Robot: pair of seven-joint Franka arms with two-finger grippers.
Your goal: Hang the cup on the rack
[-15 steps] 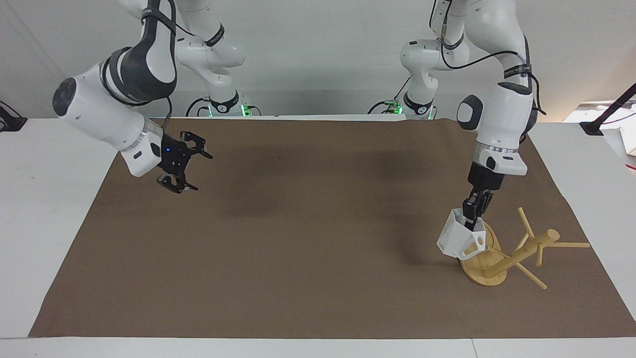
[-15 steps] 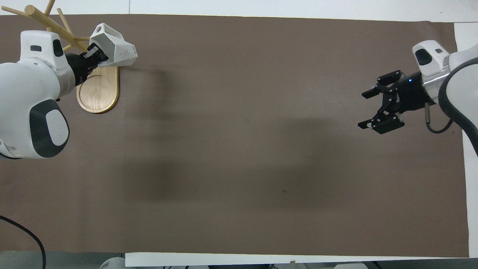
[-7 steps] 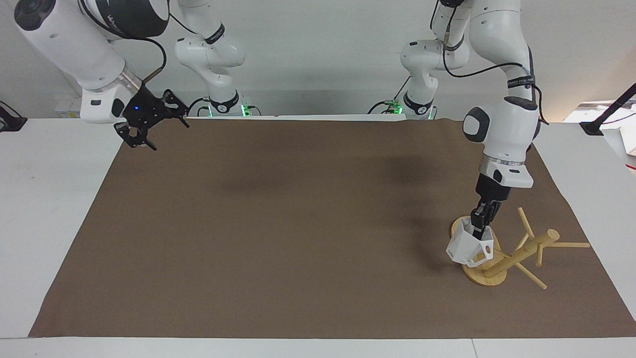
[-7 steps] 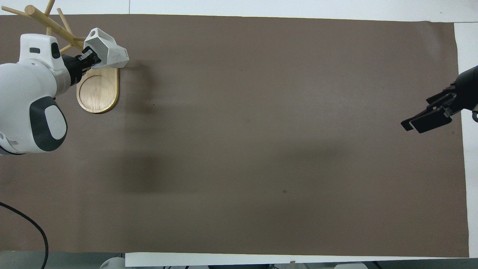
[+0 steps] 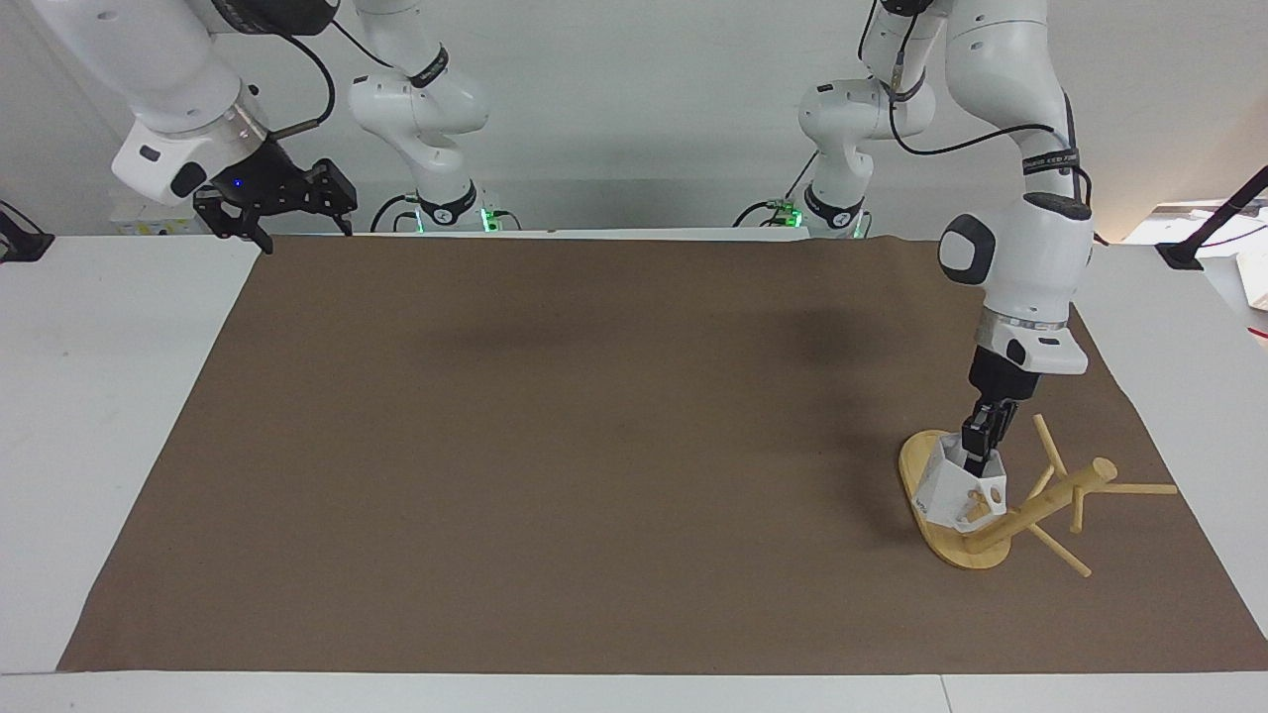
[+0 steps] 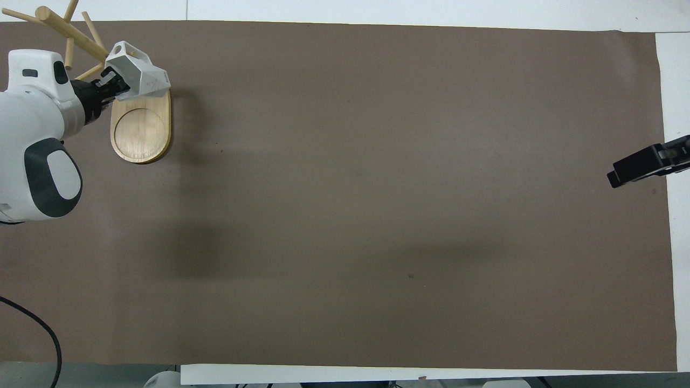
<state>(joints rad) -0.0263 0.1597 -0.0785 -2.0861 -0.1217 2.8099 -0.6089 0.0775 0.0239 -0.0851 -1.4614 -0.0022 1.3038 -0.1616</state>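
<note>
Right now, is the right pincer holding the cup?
No, the left pincer holds the cup over the rack; the right pincer holds nothing.

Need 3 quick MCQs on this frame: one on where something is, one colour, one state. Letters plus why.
1. Where is the cup?
A. Lying on the mat at the right arm's end
B. Held over the rack's base, against the pegs
C. In the middle of the mat

2. What colour is the mat on the table?
A. Brown
B. Green
C. Blue

3. What is the left gripper doing?
A. Hanging open over bare mat
B. Resting on the table edge
C. Shut on the cup's rim

Answers:
1 B: the facing view shows the cup over the oval base of the rack, close by its lower pegs.
2 A: both views show a brown sheet.
3 C: its fingers pinch the cup's rim, while the right gripper waits open at the other end.
</note>
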